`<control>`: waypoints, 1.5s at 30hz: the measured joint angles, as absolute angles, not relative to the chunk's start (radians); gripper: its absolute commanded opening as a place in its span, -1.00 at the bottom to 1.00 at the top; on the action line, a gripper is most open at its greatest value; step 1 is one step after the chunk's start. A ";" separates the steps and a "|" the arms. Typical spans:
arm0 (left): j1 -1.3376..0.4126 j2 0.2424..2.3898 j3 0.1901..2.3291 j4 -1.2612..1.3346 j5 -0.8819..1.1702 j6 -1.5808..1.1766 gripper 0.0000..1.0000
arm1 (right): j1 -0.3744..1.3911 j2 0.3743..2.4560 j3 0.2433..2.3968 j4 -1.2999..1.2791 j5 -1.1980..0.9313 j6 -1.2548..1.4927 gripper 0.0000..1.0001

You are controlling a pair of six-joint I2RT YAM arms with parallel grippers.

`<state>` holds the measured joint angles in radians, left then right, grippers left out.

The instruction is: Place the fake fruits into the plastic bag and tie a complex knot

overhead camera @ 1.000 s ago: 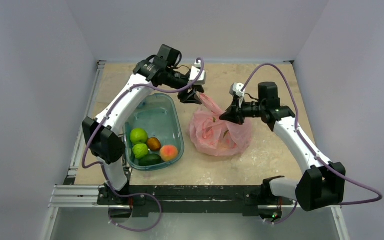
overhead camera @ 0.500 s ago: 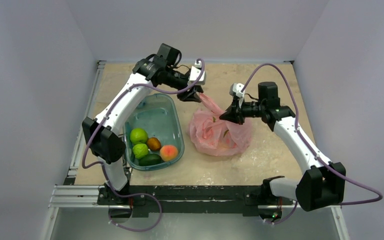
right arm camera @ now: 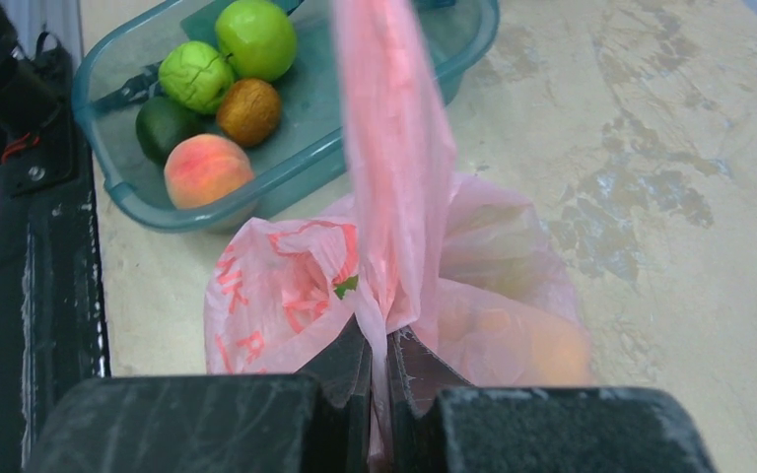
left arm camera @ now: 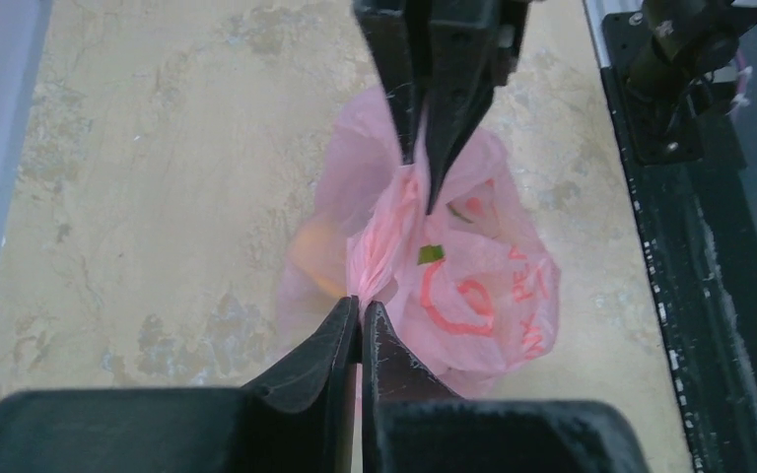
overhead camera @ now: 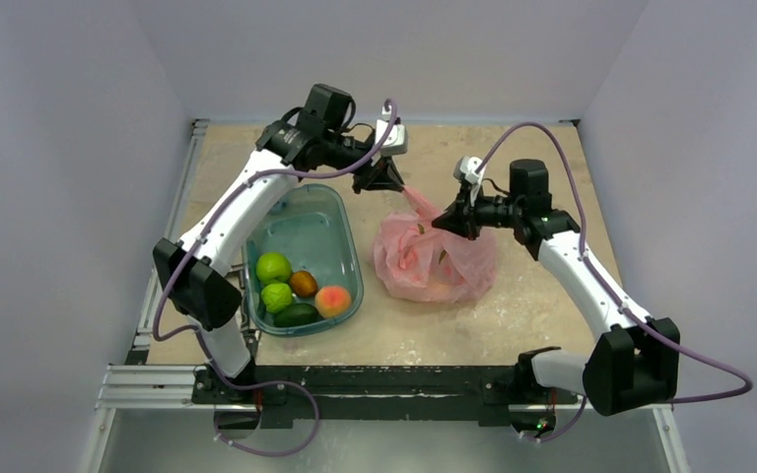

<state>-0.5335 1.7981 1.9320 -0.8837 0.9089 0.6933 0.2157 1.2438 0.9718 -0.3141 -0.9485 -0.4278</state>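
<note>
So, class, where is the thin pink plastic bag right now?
In the top view the thin pink plastic bag lies right of centre, just right of the teal plastic tub, handles pinched by the left end effector and right end effector.

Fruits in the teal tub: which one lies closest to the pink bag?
The orange-pink peach, at the tub's corner nearest the bag; the two green fruits, the brown fruit and the dark green fruit sit further left.
</note>
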 measured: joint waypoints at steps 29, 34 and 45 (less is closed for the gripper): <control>-0.868 1.671 1.091 0.181 -0.004 -0.009 -1.00 | 0.220 1.088 0.772 -0.093 -0.722 0.229 -1.00; -0.864 1.676 1.090 0.236 0.020 -0.070 -1.00 | 0.216 1.021 0.698 -0.056 -0.724 0.307 -1.00; -0.853 1.684 1.042 0.276 0.200 -0.188 -1.00 | 0.216 1.019 0.696 0.009 -0.719 0.400 -1.00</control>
<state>-0.8532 1.6836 1.0424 0.2756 0.1997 -0.1883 0.2165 1.0195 0.6956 0.0090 -0.7189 0.4000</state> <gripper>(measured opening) 0.018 0.009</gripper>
